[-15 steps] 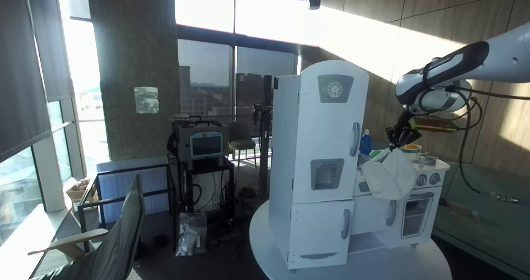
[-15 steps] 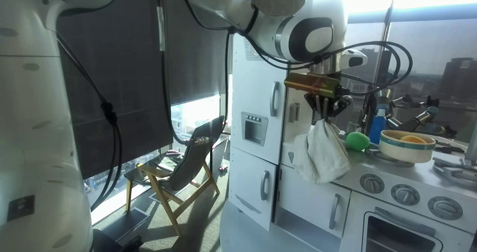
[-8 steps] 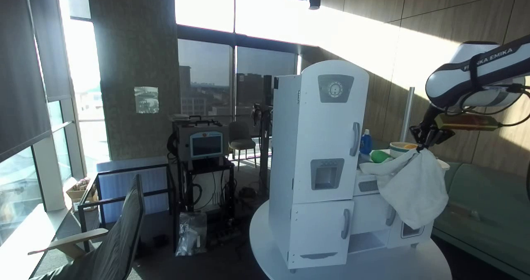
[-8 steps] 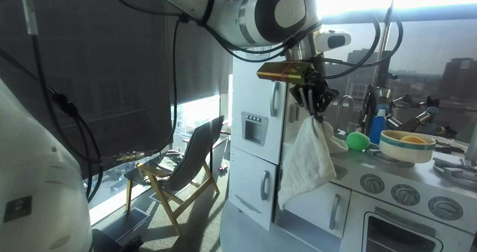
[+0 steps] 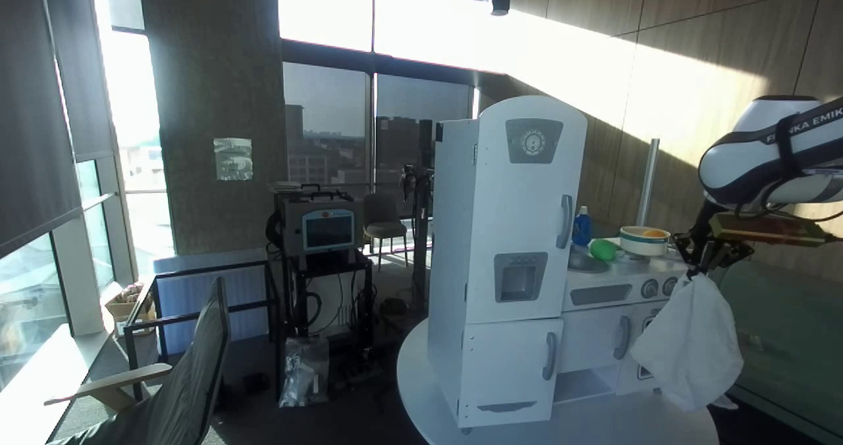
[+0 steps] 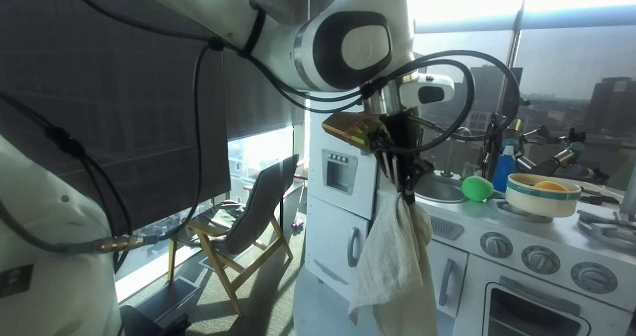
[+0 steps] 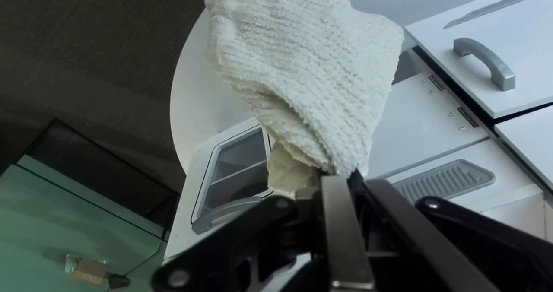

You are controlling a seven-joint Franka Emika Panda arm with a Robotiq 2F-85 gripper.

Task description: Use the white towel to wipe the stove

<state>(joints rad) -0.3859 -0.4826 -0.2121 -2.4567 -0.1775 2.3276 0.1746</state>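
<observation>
My gripper point(image 5: 695, 272) is shut on the white towel point(image 5: 688, 346). The towel hangs limp from the fingertips, in front of the stove's point(image 5: 593, 340) front side. In an exterior view the gripper point(image 6: 405, 197) and the towel point(image 6: 392, 266) stand to the left of the stove's point(image 6: 474, 284) knobs and oven door. In the wrist view the fingertips point(image 7: 345, 177) pinch one end of the towel point(image 7: 302, 63), and the stove's doors point(image 7: 419, 128) show behind it. The towel hides part of the stove front. I cannot tell whether it touches the stove.
The tall white fridge cabinet point(image 5: 520, 221) stands beside the stove. On the stove top are a bowl point(image 6: 541, 202) with an orange thing in it, a green egg-shaped object point(image 6: 477, 188) and a blue bottle point(image 6: 504, 169). A sink point(image 6: 439, 192) is near the fridge. A green couch point(image 5: 784, 340) stands behind.
My gripper has carried the towel off the stove's top edge, out in front of the stove and lower. The towel now hangs straight down, and the sink and front vent show again.
</observation>
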